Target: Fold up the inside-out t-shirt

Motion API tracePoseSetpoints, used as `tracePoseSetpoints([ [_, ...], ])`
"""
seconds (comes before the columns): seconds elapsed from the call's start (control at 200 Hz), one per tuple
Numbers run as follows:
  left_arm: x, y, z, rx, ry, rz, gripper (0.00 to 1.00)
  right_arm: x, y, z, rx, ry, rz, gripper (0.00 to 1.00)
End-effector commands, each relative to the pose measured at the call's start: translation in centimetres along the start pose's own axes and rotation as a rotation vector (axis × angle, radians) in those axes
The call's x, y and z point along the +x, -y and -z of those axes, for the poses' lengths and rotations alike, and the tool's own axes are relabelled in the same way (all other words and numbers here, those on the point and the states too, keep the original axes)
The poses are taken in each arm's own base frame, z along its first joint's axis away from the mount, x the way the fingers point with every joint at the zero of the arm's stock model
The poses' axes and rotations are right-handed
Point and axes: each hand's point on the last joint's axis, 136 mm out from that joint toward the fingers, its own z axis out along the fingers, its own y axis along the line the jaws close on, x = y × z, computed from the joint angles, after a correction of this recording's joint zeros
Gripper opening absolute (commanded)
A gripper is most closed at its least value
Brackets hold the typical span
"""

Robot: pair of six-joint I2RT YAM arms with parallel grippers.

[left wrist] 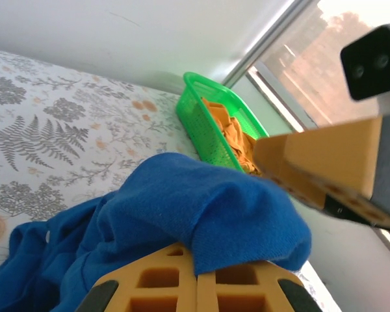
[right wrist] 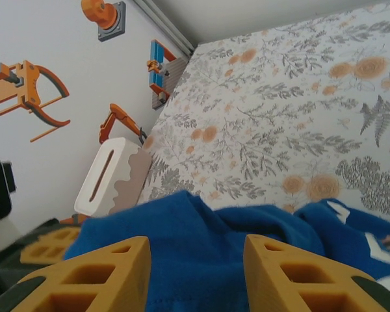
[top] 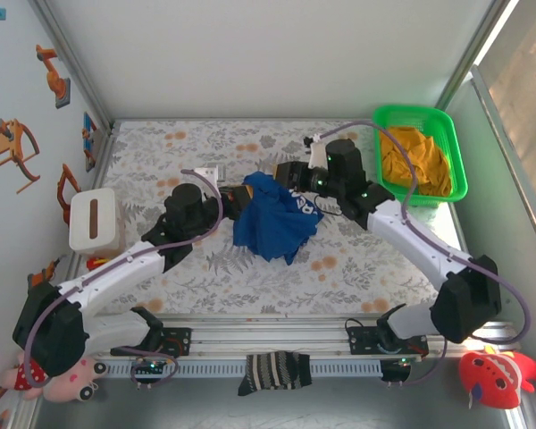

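Inside-out t-shirt (top: 272, 223) sits bunched and part-lifted at the middle of the table (top: 357, 268), left gripper (left wrist: 196, 276) clamped on a fold, right gripper (right wrist: 195, 250) jaws apart against the cloth; step judged: gaining hold to spread it; next, the right must pinch an edge.

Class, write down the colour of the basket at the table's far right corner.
Bright green. The basket shows best in the top view.

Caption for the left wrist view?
Left hand shut on a fold of the blue t-shirt, green basket beyond.
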Motion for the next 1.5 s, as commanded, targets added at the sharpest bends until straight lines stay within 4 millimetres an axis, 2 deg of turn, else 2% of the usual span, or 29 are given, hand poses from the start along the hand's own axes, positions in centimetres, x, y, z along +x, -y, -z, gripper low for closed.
tracePoseSetpoints([
  [0.0, -1.3, 1.6, 0.7, 0.067, 0.035, 0.004, 0.00, 1.6, -0.7, 1.0, -0.009, 0.016, 0.014, 0.39],
  [0.115, -1.6, 1.5, 0.9, 0.060, 0.040, 0.005, 0.00, 3.7, 0.2, 1.7, 0.029, 0.027, 0.013, 0.38],
  [0.215, -1.8, 1.5, 1.1, 0.052, 0.039, 0.004, 0.00, 5.6, 1.3, 2.0, 0.060, 0.030, 0.021, 0.45],
  [0.335, -2.0, 1.7, 1.2, 0.058, 0.041, 0.004, 0.00, 6.2, 2.0, 1.6, 0.069, 0.032, 0.025, 0.51],
  [0.506, -2.0, 1.8, 1.1, 0.066, 0.035, 0.006, 0.00, 4.5, 1.5, -0.8, 0.056, 0.037, 0.069, 0.53],
  [0.696, -1.6, 2.0, 1.1, 0.080, 0.020, 0.018, 0.00, 0.5, 0.7, -3.1, 0.058, 0.089, 0.117, 0.56],
  [0.801, -1.4, 2.0, 1.2, 0.088, 0.018, 0.029, 0.00, -1.2, 1.5, -4.3, 0.068, 0.100, 0.108, 0.56],
  [0.881, -1.2, 1.9, 1.3, 0.090, 0.019, 0.038, 0.00, -1.8, 2.0, -5.0, 0.053, 0.091, 0.093, 0.50],
  [0.921, -1.2, 1.9, 1.4, 0.089, 0.021, 0.040, 0.00, -1.9, 2.4, -5.3, 0.042, 0.080, 0.082, 0.40],
  [0.976, -1.3, 1.8, 1.4, 0.090, 0.027, 0.046, 0.00, -1.8, 2.6, -5.4, 0.027, 0.063, 0.070, 0.16],
  [1.026, -1.4, 1.7, 1.5, 0.089, 0.030, 0.056, 0.00, -1.8, 2.6, -5.0, 0.011, 0.055, 0.061, 0.00],
  [1.142, -2.0, 0.6, 1.4, 0.074, 0.043, 0.097, 0.00, -1.8, 2.0, -3.1, -0.023, 0.043, 0.065, 0.00],
  [1.292, -2.5, -0.9, 1.4, 0.058, 0.048, 0.131, 0.00, -2.3, -0.4, 0.1, -0.097, 0.047, 0.073, 0.00],
  [1.392, -2.6, -2.0, 1.2, 0.043, 0.043, 0.159, 0.00, -2.9, -3.0, 2.2, -0.174, 0.064, 0.076, 0.00],
  [1.492, -2.3, -3.1, 0.8, 0.006, 0.021, 0.171, 0.00, -3.9, -6.7, 4.3, -0.310, 0.082, 0.072, 0.00],
])
